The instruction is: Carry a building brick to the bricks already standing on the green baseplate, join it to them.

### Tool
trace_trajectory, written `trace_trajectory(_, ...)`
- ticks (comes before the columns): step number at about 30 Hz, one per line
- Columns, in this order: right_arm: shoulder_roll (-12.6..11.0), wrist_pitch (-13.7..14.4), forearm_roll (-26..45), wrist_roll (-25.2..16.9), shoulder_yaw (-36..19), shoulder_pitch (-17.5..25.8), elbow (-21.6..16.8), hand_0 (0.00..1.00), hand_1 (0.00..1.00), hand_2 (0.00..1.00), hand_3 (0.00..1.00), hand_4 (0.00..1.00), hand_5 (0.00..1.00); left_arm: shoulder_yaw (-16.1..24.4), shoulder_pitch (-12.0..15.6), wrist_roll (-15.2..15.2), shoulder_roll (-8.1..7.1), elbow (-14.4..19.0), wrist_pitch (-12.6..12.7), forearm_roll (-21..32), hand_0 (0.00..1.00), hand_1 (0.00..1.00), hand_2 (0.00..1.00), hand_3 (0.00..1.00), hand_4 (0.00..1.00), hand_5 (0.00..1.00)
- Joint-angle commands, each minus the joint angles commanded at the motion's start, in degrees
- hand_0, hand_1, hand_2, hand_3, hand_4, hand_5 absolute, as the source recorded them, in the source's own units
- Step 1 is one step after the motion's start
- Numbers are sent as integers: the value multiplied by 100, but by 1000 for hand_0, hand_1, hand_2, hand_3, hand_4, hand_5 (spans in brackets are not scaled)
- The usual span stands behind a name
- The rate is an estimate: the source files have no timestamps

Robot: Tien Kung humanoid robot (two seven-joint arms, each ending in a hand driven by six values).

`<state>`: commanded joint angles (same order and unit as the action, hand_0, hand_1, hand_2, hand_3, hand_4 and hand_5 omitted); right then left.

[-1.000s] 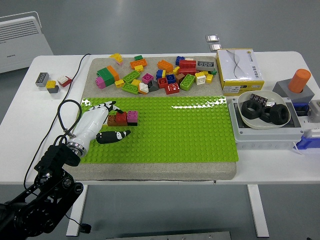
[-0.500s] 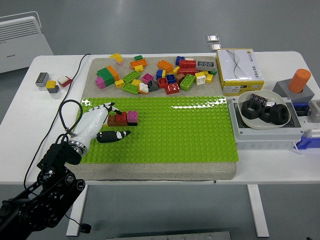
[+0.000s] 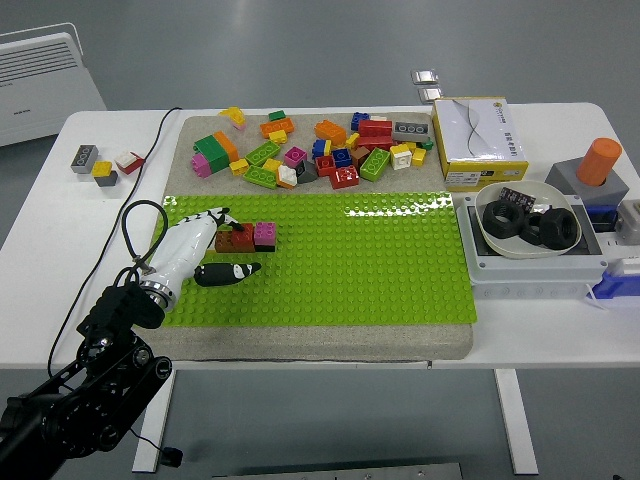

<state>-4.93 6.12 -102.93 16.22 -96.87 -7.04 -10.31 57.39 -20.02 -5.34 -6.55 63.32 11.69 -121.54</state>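
The left hand (image 3: 205, 245) lies low over the left part of the baseplate (image 3: 380, 270), its fingertips (image 3: 228, 237) at the small row of bricks (image 3: 247, 237) standing there; the thumb (image 3: 228, 272) lies flat on the studs, a little nearer to me. Whether the fingers pinch the red-brown brick at the row's left end or only press on it, I cannot tell. The pink brick (image 3: 265, 233) stands at the right end. The loose pile (image 3: 320, 148) waits on the far strip, well apart.

Such a brick looks light, hard and stiff, with smooth sides that may slip; I think it is best taken by two opposite side walls, leaving the top free for pressing straight down. It will not break easily; a tilted brick would probably not join.
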Motion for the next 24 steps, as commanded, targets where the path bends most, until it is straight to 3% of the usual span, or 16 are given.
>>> trace_trajectory(24,4,9,23,10,39,-21,0,521,543,747,832,943,998,23,-39,-27,85,-125,11,29,927,918,923,648,942,449)
